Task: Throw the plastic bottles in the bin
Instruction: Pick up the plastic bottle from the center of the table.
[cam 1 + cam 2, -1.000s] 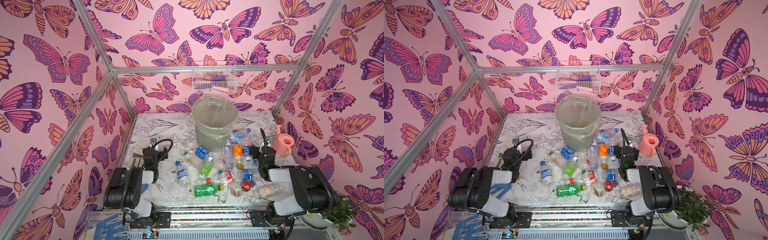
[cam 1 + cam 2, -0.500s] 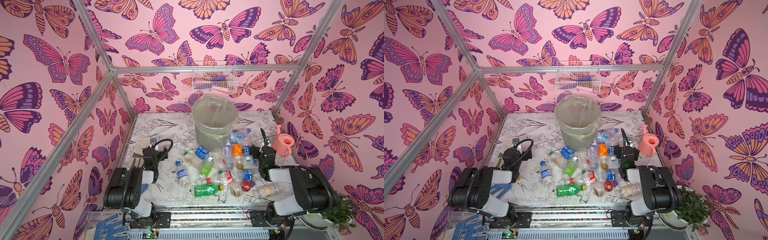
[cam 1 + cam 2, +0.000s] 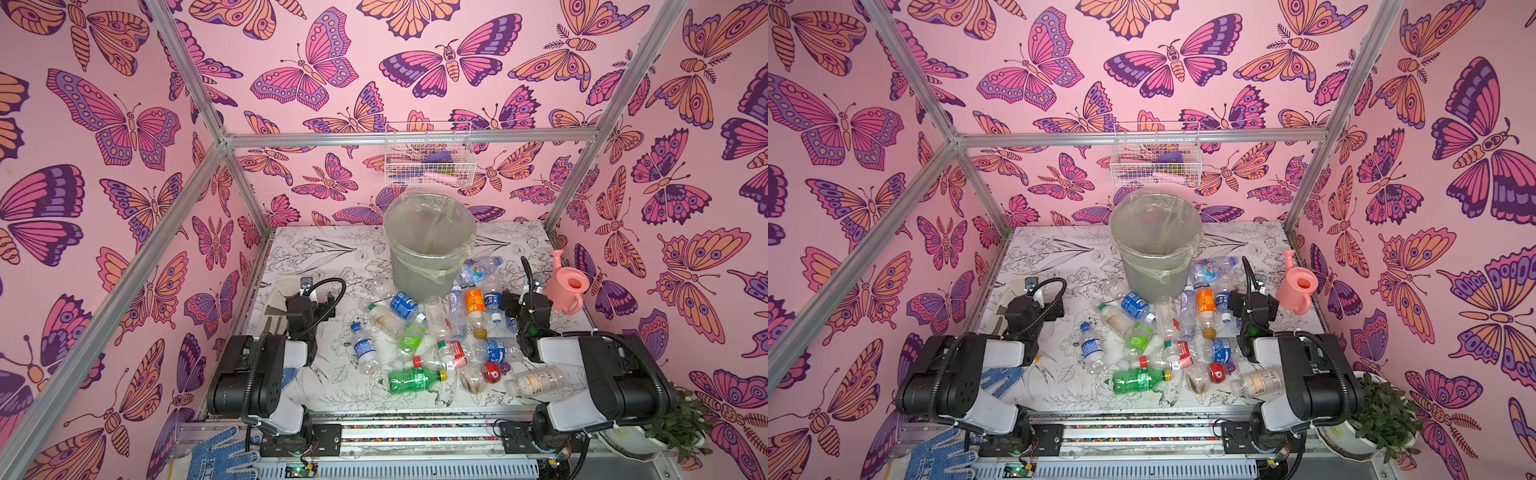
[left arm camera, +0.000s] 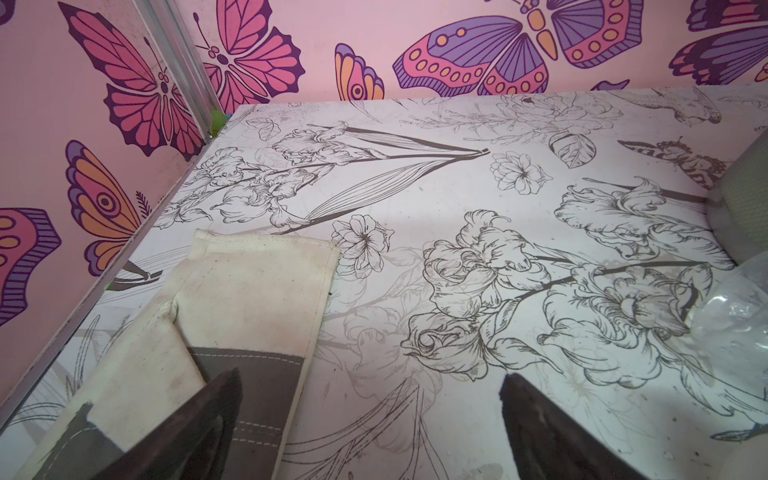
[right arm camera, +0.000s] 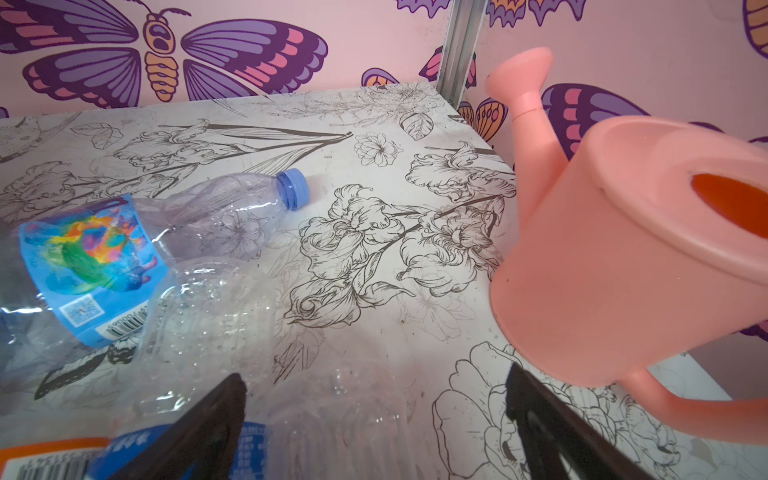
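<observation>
Several plastic bottles lie scattered across the middle and right of the flowered table in both top views, among them a green one (image 3: pixel 415 379) (image 3: pixel 1140 380) and an orange-labelled one (image 3: pixel 475 305). The grey bin (image 3: pixel 415 276) (image 3: pixel 1150 278) with a clear liner stands behind them, upright. My left gripper (image 3: pixel 309 297) (image 4: pixel 370 376) hangs open at the left over bare table, away from the bottles. My right gripper (image 3: pixel 521 293) (image 5: pixel 374 374) is open at the pile's right edge, with a clear bottle (image 5: pixel 332 415) lying below between its fingers. A blue-labelled bottle (image 5: pixel 91 257) lies just beyond.
A pink watering can (image 3: pixel 567 289) (image 5: pixel 623 249) stands close beside the right gripper. A cream and grey cloth glove (image 4: pixel 249 291) lies under the left gripper's side. A white wire basket (image 3: pixel 428 156) hangs on the back wall. A blue glove (image 3: pixel 224 455) and a potted plant (image 3: pixel 673 428) sit off the table's front.
</observation>
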